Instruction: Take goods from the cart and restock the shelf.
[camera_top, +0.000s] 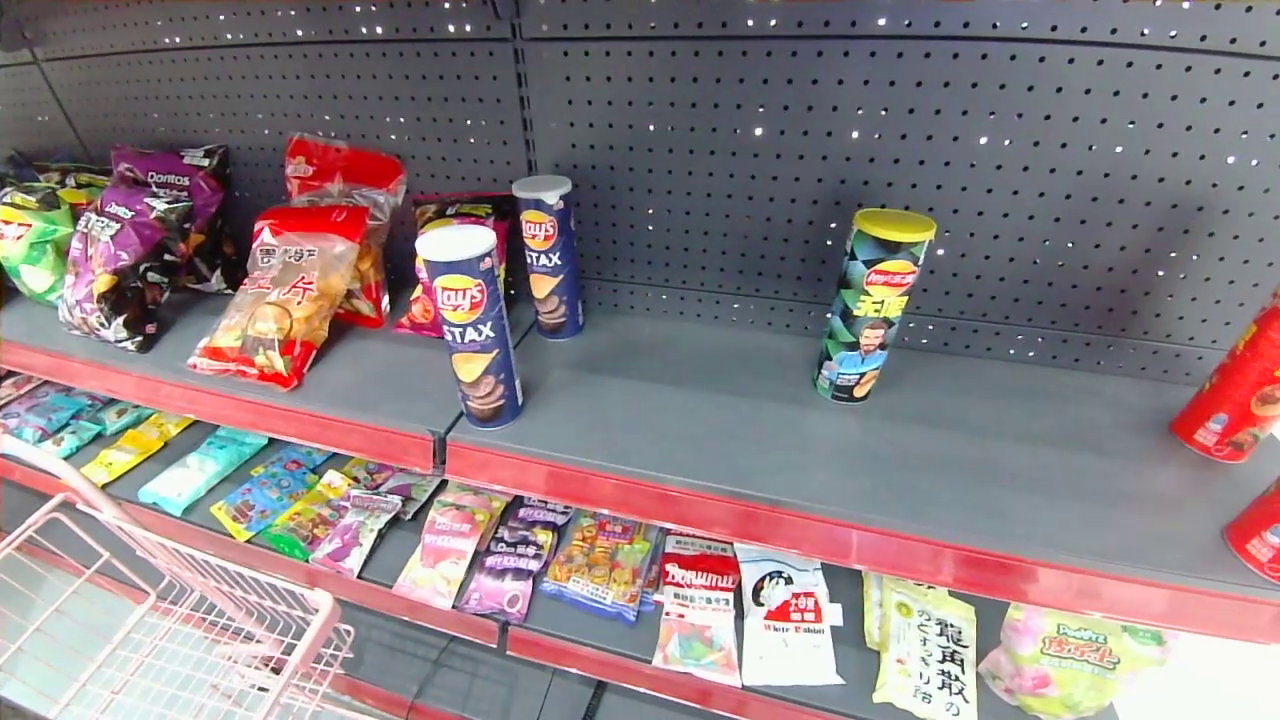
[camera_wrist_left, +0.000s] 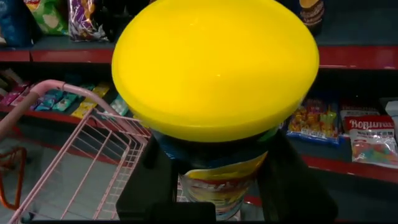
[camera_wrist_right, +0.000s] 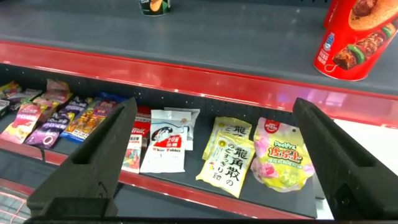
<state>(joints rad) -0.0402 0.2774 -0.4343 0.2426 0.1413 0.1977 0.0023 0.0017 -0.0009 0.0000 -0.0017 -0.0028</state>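
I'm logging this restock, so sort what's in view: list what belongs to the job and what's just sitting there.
Job: yellow-lidded can, clamped in the left gripper; pink cart; upper shelf; right gripper, open and empty.
Lying about: matching can standing on that shelf; blue cans; chip bags; red cans; candy packets on the lower shelf.

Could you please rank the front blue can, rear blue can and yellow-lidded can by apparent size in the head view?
1. front blue can and yellow-lidded can: look about alike, so unranked.
2. rear blue can: smallest-looking, though it stands farther back, which may explain it.
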